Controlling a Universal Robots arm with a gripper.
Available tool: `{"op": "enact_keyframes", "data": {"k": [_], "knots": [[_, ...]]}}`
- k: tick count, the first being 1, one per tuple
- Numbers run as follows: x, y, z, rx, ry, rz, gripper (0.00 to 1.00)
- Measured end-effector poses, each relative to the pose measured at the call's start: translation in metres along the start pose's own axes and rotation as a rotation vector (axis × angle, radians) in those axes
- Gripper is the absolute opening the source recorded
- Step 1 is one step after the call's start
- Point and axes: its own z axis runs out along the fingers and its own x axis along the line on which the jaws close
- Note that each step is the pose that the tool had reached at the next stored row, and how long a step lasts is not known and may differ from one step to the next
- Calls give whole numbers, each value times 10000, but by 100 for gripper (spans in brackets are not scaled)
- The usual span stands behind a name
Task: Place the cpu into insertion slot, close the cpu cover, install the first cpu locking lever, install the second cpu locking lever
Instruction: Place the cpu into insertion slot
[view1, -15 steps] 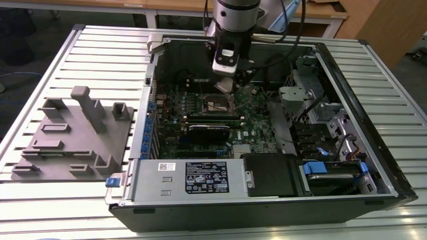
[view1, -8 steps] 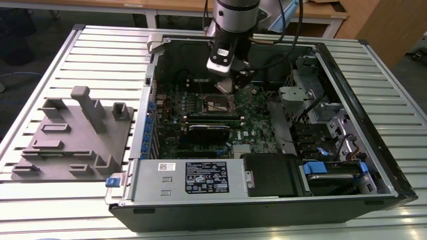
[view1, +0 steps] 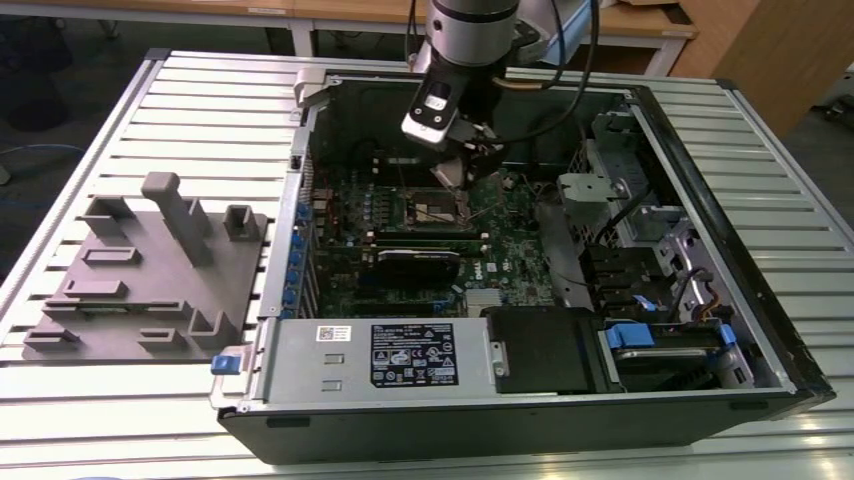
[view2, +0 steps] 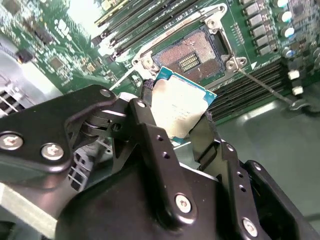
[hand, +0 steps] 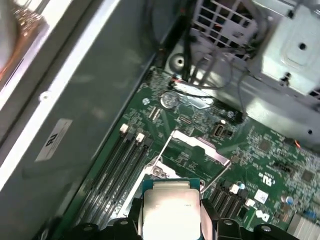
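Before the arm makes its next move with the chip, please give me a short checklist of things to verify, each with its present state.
1. Cpu gripped by the tool: ok, clamped from both sides.
2. Insertion slot uncovered: ok, contacts exposed.
3. Cpu cover swung open: ok.
4. Locking lever off the slot: ok.
5. Cpu seated: not ok, held off the motherboard.
6. Cpu orientation matching the slot: cannot tell.

I can read no print. The stickers (view1: 411, 355) on the power supply (view1: 300, 352), the label (hand: 53, 140) on the case wall (hand: 100, 95) and faint marks on the cpu (view2: 177, 107) are too small to tell.
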Motion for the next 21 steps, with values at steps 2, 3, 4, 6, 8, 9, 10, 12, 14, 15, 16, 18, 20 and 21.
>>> {"op": "enact_keyframes", "data": {"k": [2,3,4,6,8,9,10,12,14,15,16,18,20,21], "knots": [[0,0,4,-8,-33,367,54],[0,0,6,-11,-47,532,54],[0,-1,8,-13,-61,687,54],[0,-1,13,-19,-91,1023,54],[0,-1,18,-26,-122,1361,54],[0,-2,20,-28,-138,1533,54],[0,-2,23,-32,-154,1722,54],[-1,-2,26,-39,-185,2072,54],[-1,-2,30,-45,-216,2415,54],[-1,-3,31,-49,-231,2580,54],[-1,-3,31,-51,-243,2719,54],[-1,-3,31,-53,-249,2796,54],[-1,-3,31,-53,-250,2800,54],[-1,-3,31,-52,-251,2801,54]]}}
